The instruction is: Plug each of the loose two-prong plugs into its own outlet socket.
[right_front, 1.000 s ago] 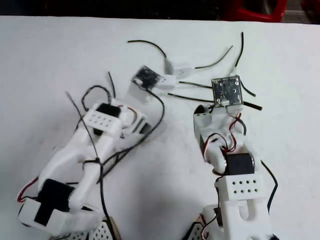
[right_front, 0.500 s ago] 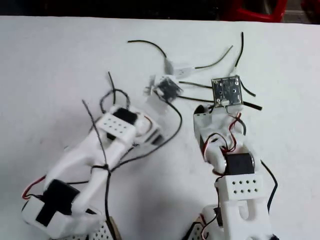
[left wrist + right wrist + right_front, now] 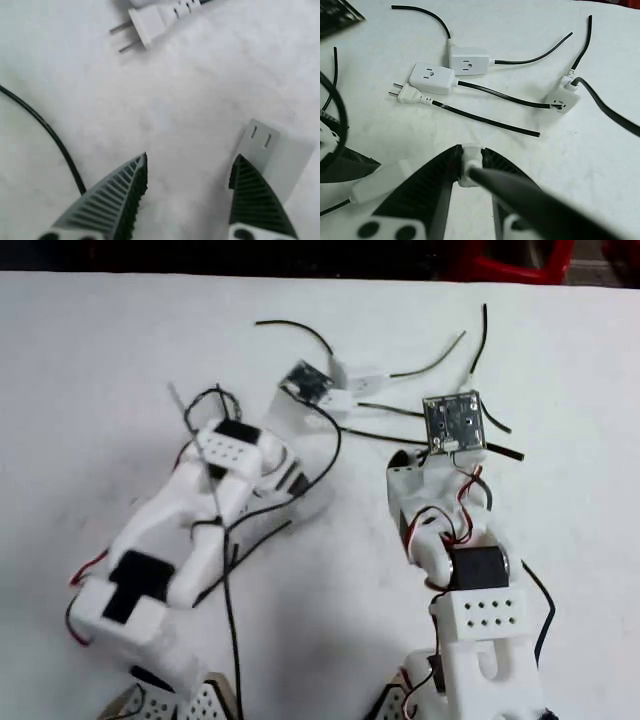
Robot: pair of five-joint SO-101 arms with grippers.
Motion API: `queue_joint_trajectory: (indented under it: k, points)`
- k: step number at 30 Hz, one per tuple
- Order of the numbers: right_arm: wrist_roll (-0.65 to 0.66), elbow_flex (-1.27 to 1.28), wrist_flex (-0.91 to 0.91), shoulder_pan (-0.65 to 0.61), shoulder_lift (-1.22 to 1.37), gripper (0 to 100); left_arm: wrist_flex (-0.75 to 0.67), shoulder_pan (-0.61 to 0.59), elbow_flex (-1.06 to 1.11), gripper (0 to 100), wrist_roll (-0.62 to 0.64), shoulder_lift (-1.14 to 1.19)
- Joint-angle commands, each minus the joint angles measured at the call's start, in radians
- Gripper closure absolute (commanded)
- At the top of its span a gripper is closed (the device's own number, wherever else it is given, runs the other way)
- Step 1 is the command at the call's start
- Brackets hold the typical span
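My left gripper (image 3: 190, 165) is open over the white table, nothing between its fingers. A white outlet socket (image 3: 270, 152) with two slots lies just beyond one fingertip. Farther off lies a loose white two-prong plug (image 3: 145, 25). From above, the left gripper (image 3: 300, 405) sits beside two white sockets (image 3: 335, 400) (image 3: 360, 375). My right gripper (image 3: 470, 162) is shut on a small white plug (image 3: 470, 159) with a black cord. Ahead of it lie two sockets (image 3: 432, 77) (image 3: 467, 60), a loose plug (image 3: 407, 92) and a third socket (image 3: 562, 97).
Black cords (image 3: 430, 360) trail across the back of the table around the sockets. One black cord (image 3: 50, 135) runs beside the left gripper. The left arm's own cables (image 3: 300, 490) loop over the table between the arms. The right arm's camera board (image 3: 455, 420) covers its gripper from above.
The left arm swung right toward the sockets, then drew back and farther up the table, its base link shifting too. The right arm has kept still.
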Motion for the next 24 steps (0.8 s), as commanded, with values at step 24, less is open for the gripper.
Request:
queue_joint_trajectory:
  k: [24]
  points:
    - [0.026,-0.005,-0.019,-0.004,0.002,98.1,0.1,0.119,0.078,75,0.06,-0.357]
